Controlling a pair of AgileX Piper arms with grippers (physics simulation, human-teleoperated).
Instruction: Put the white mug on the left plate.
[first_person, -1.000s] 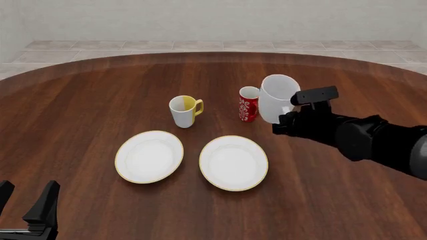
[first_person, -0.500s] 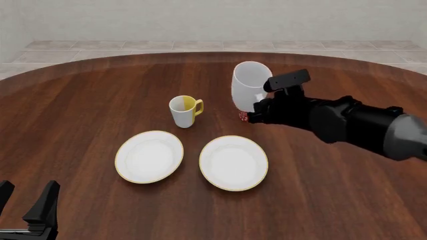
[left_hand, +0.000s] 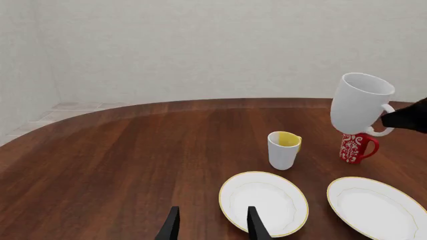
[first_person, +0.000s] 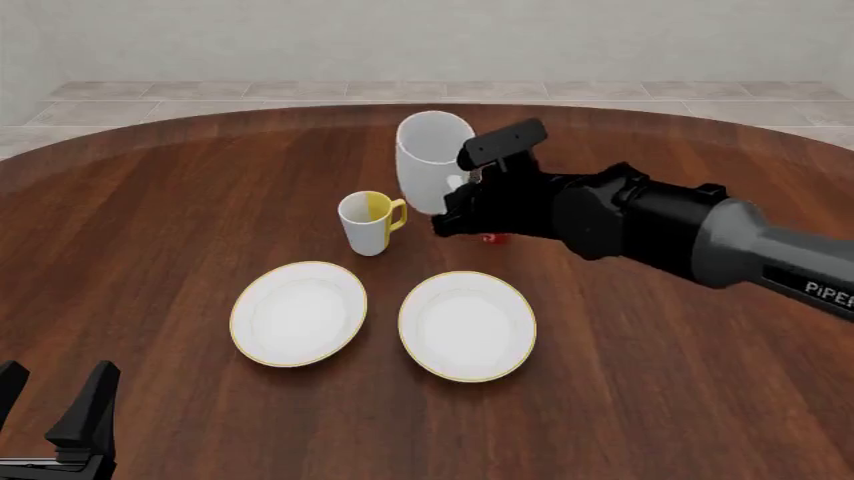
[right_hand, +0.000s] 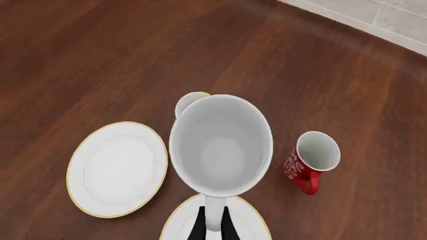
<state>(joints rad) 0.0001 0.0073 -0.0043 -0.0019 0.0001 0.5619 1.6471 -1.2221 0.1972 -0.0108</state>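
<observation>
The tall white mug (first_person: 430, 160) hangs in the air, upright, above the table between the yellow-handled mug and the red mug. My right gripper (first_person: 461, 196) is shut on its loop handle. From the right wrist I look down into the white mug (right_hand: 220, 145), with the gripper (right_hand: 213, 227) pinching the handle. The left plate (first_person: 299, 312) lies bare, forward and left of the held mug; it also shows as the left plate (right_hand: 117, 167) and the left plate (left_hand: 263, 202). My left gripper (first_person: 51, 402) stands open near the front left edge, away from everything.
The small white mug with a yellow handle (first_person: 367, 222) stands behind the left plate. A red patterned mug (left_hand: 355, 147) stands to its right, mostly hidden behind my right arm in the front view. The right plate (first_person: 467, 326) lies beside the left one.
My right arm has carried the white mug up and to the left, from beside the red mug to a spot near the yellow-handled mug. The left arm has not moved.
</observation>
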